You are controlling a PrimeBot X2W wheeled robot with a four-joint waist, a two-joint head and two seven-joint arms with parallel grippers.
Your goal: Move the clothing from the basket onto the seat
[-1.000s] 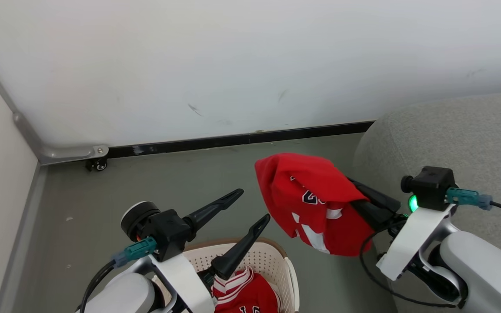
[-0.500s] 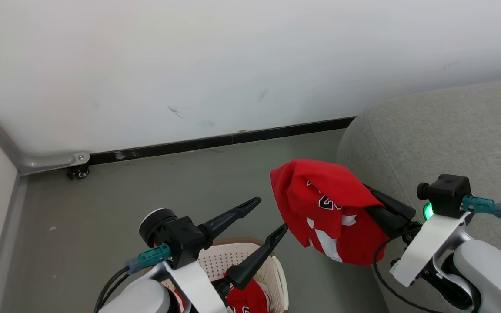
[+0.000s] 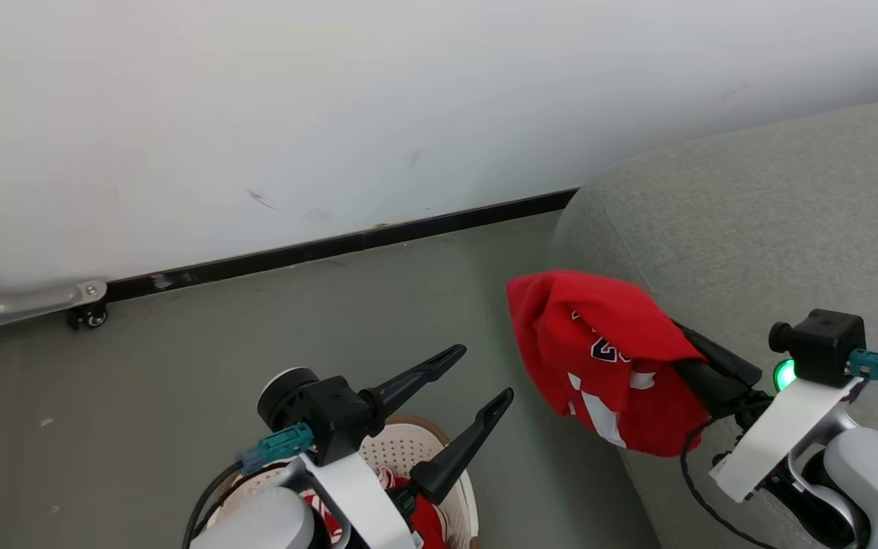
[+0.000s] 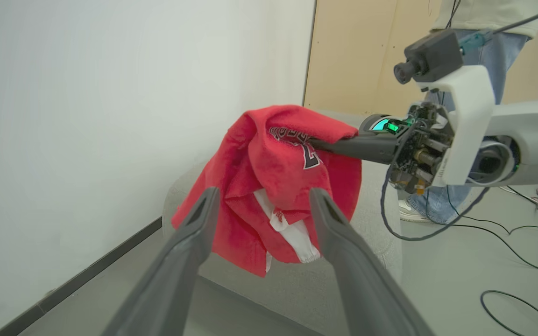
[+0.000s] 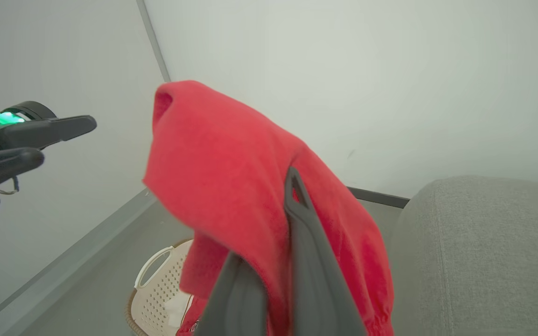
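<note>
- The clothing is in two places. One red garment (image 3: 599,358) hangs in the air from the right hand (image 5: 290,200), and a second red piece (image 3: 420,526) lies in the basket (image 3: 401,450) on the floor.
- The right hand's fingers are pressed together on a fold of the lifted garment, which drapes over them. Dark lettering and white trim show, but whether it is the jersey or the shorts cannot be told.
- The lifted garment hangs at the rounded edge of the grey seat (image 3: 751,229), near the upholstery and not resting on it.
- The left hand (image 3: 482,374) is spread wide and empty. It hovers above the basket with its fingers pointing toward the lifted garment.
- The step in hand looks like the carry: one piece is out of the basket but not yet delivered, so the task seems less than half done.
- The next move calls for taking the garment further over the seat and lowering it until the cloth rests there, then parting the fingers.
- Because the fabric wraps the fingers, it may cling on release, so a slow withdrawal would help.
- After that, the piece in the basket needs the same trip.
</note>
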